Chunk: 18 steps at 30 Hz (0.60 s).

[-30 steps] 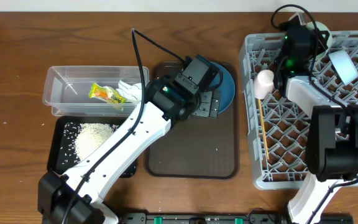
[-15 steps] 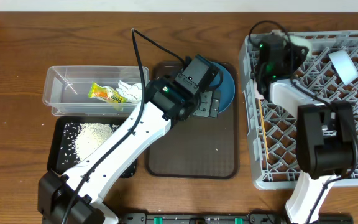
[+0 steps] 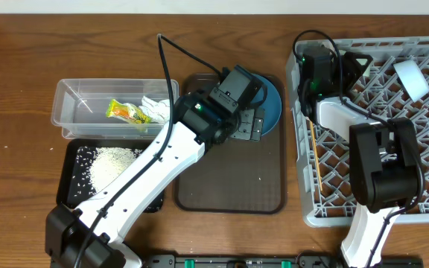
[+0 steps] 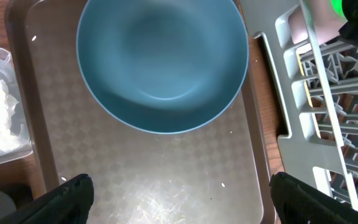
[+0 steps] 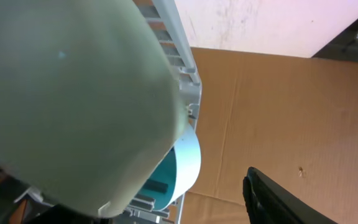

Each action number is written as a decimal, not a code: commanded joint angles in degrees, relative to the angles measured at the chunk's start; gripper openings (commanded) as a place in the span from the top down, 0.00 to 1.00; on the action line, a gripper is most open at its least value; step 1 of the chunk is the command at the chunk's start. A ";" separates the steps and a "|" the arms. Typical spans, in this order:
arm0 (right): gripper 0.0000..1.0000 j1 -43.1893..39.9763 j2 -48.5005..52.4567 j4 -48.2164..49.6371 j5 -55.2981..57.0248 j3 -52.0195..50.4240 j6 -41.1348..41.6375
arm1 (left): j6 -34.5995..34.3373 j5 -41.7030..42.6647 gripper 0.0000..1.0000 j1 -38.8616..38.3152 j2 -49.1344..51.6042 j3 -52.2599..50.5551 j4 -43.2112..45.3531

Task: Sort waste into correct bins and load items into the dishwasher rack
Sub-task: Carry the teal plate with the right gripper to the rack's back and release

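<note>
My left gripper (image 4: 182, 199) hangs open over the brown serving tray, just short of the dark blue plate (image 4: 163, 59) (image 3: 272, 104), with nothing between its jaws. My right gripper (image 3: 317, 73) is at the far-left corner of the grey dishwasher rack (image 3: 423, 186). In the right wrist view the mint-green bowl (image 5: 67, 93) fills the left side. One dark finger (image 5: 272, 199) stands well clear of it. The small pale blue-white bowl (image 5: 188, 165) (image 3: 410, 78) lies in the rack. The chopsticks (image 3: 313, 141) lie along the rack's left edge. The pink cup (image 4: 319, 18) shows beside the rack wall.
The clear tub (image 3: 73, 112) holds the yellow-green wrapper (image 3: 129, 113) and white napkin (image 3: 155, 108). The black tray (image 3: 71, 186) in front of it holds rice (image 3: 114, 160). The brown serving tray (image 3: 229, 179) has a few stray grains. A cable loops over the tub's right end.
My right arm has swung left along the rack's far edge to its left corner, and its jaws have opened. It now covers the pink cup from above. The left arm has not moved.
</note>
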 commanded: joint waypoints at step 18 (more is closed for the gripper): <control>0.15 -10.93 -26.12 -30.14 -53.77 -0.02 36.24 | 0.35 -0.68 0.07 0.04 -0.90 -0.13 -0.11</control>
